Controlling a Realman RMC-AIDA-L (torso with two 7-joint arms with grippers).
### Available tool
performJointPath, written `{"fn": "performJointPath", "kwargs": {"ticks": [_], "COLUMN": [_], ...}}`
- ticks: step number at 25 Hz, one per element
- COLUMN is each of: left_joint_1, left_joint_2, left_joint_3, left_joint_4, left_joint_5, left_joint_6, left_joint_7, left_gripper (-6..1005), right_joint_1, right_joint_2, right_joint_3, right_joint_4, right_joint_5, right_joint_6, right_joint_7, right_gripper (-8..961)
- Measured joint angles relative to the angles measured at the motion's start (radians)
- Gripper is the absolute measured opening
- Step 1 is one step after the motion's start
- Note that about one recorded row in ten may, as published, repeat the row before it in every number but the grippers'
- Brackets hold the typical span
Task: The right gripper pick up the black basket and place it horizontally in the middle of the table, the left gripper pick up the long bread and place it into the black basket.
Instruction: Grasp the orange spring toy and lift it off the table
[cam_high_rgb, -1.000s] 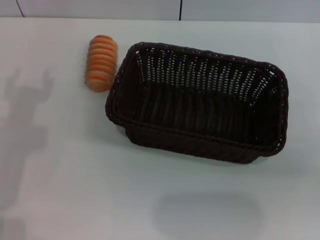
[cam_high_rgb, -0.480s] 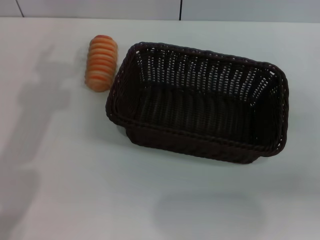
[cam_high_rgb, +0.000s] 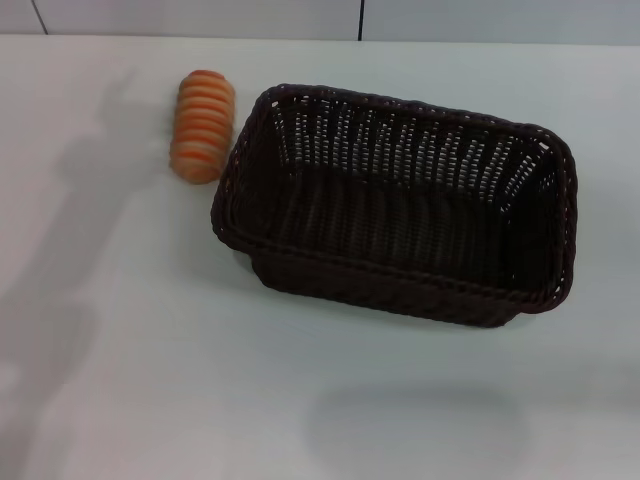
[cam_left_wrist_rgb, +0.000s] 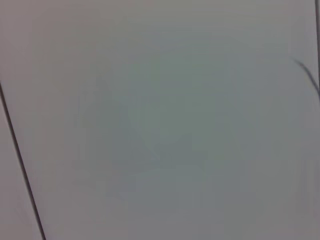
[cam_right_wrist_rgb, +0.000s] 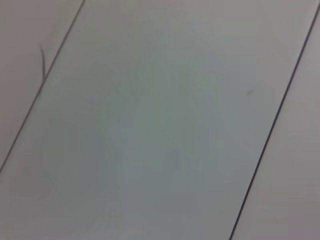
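The setting looks like a plain lab or test bench: a smooth white table (cam_high_rgb: 150, 380) fills the scene, bare but for two props, and at its far edge stand pale grey wall panels (cam_high_rgb: 200, 15) split by thin dark seams.

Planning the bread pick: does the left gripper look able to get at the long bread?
Probably yes: the long bread lies uncovered on the table, beside the black basket. The gripper itself is out of view.
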Motion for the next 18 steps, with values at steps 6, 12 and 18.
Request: {"fn": "performJointPath", "kwargs": {"ticks": [6, 12, 18], "left_joint_1": [-0.204, -0.44, -0.568], "left_joint_2": [0.0, -0.002, -0.005], "left_joint_3": [-0.151, -0.25, -0.267], "left_joint_4": [-0.025, -0.196, -0.357], "left_joint_5": [0.048, 0.151, 0.21], "left_joint_6": [0.309, 0.54, 0.556], "left_joint_7": [-0.039, -0.041, -0.042], "left_gripper": [735, 736, 735], "right_joint_1": [0.014, 0.011, 0.004], "right_joint_2": [0.0, -0.003, -0.005], "right_joint_3": [-0.009, -0.021, -0.024], "right_joint_4": [-0.04, -0.051, -0.051], "right_joint_5": [0.014, 0.007, -0.039], "right_joint_6": [-0.002, 0.005, 0.005], "right_joint_7": [0.002, 0.002, 0.004], "right_gripper": [588, 589, 589]}}
